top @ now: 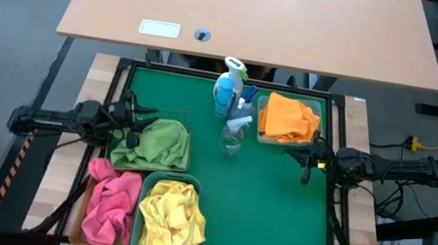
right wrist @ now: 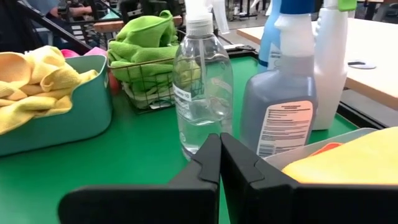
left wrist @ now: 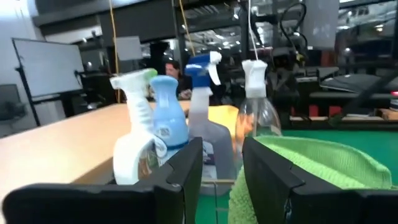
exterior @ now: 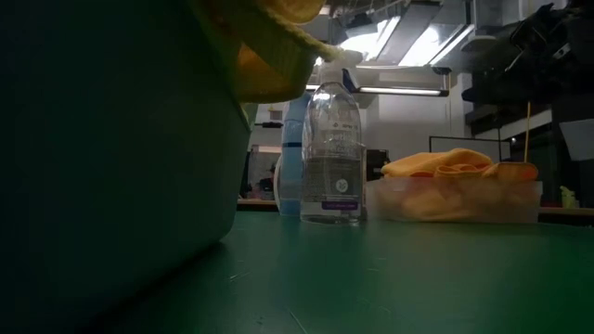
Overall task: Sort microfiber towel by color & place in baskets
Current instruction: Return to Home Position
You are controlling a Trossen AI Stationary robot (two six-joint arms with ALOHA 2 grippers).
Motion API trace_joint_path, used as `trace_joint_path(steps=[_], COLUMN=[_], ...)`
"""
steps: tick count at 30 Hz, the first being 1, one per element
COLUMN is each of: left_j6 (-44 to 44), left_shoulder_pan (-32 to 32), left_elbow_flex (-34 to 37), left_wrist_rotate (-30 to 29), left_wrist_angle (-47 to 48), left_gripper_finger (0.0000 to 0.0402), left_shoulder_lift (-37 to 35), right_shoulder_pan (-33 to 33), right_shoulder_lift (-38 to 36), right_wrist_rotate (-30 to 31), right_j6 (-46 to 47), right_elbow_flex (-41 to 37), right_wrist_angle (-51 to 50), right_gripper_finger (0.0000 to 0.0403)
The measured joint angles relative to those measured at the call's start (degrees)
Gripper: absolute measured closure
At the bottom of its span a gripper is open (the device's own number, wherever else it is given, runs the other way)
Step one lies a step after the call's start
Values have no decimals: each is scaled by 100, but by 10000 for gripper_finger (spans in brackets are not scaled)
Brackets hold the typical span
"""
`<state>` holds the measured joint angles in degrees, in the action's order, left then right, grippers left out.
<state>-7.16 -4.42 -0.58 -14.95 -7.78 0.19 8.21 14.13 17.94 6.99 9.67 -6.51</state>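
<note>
Reference: the spray bottles (top: 231, 98) standing on the green tray (top: 273, 226).

- Clear bin (top: 315, 109), just right of the bottles: holds orange towels (top: 287, 120).
- Wire basket (top: 185, 119), left of and nearer than the bottles: holds green towels (top: 153, 143).
- Teal bin (top: 169, 177) with yellow towels (top: 172, 218) and amber bin (top: 77, 219) with pink towels (top: 112, 207): nearer again, left of the bottles.
- Left claw (top: 140, 125): released, empty, at the wire basket's side away from the bottles.
- Right claw (right wrist: 219, 146): clenched, empty, right of the bottles.

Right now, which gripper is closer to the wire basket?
Left. The left gripper is at the left edge of the wire basket; the right gripper is across the tray by the clear bin.
</note>
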Motion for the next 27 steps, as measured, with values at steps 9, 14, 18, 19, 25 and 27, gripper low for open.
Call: trace_joint_path(steps=[9, 14, 18, 19, 25, 27], left_j6=[299, 404, 404, 404, 402, 406], left_shoulder_pan=[-345, -483, -617, -643, -720, -724], left_elbow_flex=[0, -2, -2, -2, -2, -2], left_wrist_rotate=[1021, 1323, 1414, 1421, 1425, 1407], left_wrist_angle=[538, 734, 749, 749, 749, 749], left_gripper_finger=[292, 292, 292, 292, 292, 292], left_shoulder_lift=[-1, 4, 4, 4, 4, 4], right_shoulder_pan=[1, 0, 1, 1, 2, 1], right_shoulder_lift=[0, 0, 0, 0, 0, 0], right_wrist_rotate=[5, 4, -49, -50, -47, 8], right_j6=[-3, -3, -3, -4, -160, -296], right_elbow_flex=[0, 0, 0, 0, 0, 0], right_wrist_angle=[4, 10, 16, 18, 73, 120], right_gripper_finger=[398, 398, 398, 398, 398, 398])
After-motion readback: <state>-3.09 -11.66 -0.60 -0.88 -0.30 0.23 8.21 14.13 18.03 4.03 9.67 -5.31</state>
